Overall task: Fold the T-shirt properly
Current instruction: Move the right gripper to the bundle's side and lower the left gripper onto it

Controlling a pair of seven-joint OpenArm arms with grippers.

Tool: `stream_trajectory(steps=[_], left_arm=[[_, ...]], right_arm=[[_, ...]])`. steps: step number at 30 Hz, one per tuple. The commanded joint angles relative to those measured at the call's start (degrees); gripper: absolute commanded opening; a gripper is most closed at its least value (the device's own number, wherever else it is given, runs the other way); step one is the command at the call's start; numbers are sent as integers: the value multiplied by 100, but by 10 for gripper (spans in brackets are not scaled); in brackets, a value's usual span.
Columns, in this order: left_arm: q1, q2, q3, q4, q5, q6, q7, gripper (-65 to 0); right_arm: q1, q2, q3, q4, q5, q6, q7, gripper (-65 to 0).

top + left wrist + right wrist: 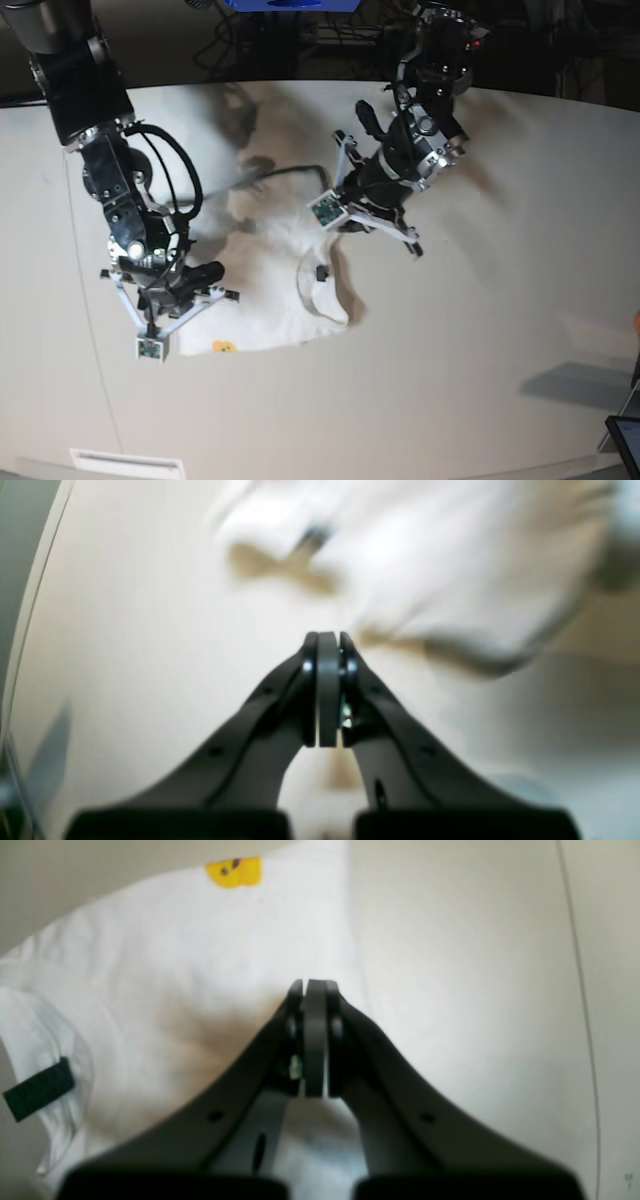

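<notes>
Pale cream tabletop (520,300) filling the whole base view, dark clutter behind the far edge. White T-shirt (265,300) lying bunched near the middle-left, partly folded over itself, neck opening with the small black neck label (321,272) turned toward the middle, a bit of yellow print (223,347) peeking at the near hem.

Looking soft and floppy, light cotton, probably sliding easily on that smooth top and dragging wrinkles along if pulled by one point. Best guess for a hold: pinching a hem corner or a shoulder seam, both layers together, not the loose middle.

Right gripper (312,985) hanging well above the shirt's edge, pointing down and forward, jaws pressed together with nothing visibly between them. Left gripper (327,637) angling down over bare table just beside the crumpled far part of the shirt, jaws also pressed together, no cloth seen caught in them, though that wrist view is blurry. Left arm stretching in from the far side, right arm bending down from the left.
</notes>
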Motion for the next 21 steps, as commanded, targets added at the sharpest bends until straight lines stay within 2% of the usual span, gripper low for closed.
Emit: stream_trajectory(steps=[1,5,9,13,17,21], left_arm=[[-98,120,107,124,47,58,-73,-650],[-221,392,371,72,47,58,-73,-650],[-353,445,635,-87,38,58,-73,-650],[-423,595,687,-385,38,58,-73,-650],[-432,621,705,-843,38,58,-91,-650],[-449,621,679,-1194,38,58,-337,-650]], right_arm=[[124,47,69,65,2,11,110,-647],[28,188,253,109,2,11,110,-647],[-148,214,543,170,2,11,127,-647],[-377,293,877,373,2,11,426,-647],[-500,293,1115,540,2,11,453,-647],[-676,293,1291,768,2,20,453,-647]])
